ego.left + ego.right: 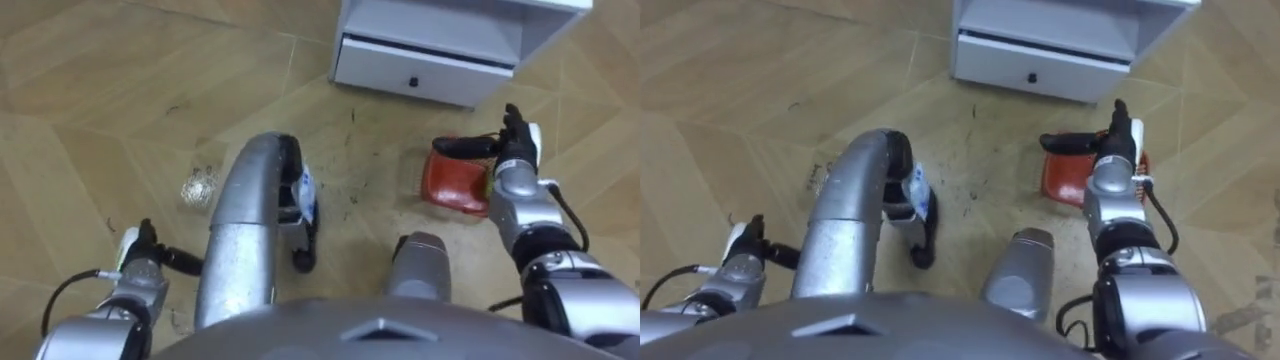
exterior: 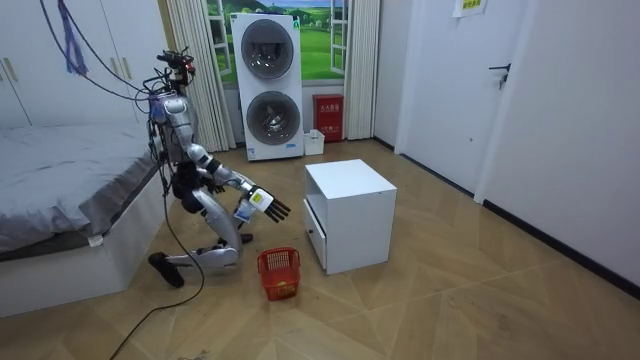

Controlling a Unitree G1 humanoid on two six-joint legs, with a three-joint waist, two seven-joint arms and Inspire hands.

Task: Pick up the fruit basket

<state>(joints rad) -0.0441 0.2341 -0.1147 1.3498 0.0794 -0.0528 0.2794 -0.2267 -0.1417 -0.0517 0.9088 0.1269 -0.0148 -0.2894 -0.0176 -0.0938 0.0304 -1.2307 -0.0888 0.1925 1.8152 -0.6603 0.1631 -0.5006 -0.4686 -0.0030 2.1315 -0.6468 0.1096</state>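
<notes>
Red and upright, the fruit basket (image 1: 448,182) is sitting on the wooden floor (image 1: 100,100) near the white cabinet's (image 1: 430,30) drawer (image 1: 380,66), open top facing up. Its long axis seems to be running roughly along the drawer front, though the right hand (image 1: 515,150) is hiding one end. That hand is hovering above it, fingers straight and pointing toward the cabinet, thumb spread leftward, gripping nothing. The left hand (image 1: 140,262) is hanging low; I cannot tell its finger state. The robot is kneeling beside the bed (image 2: 70,170).
</notes>
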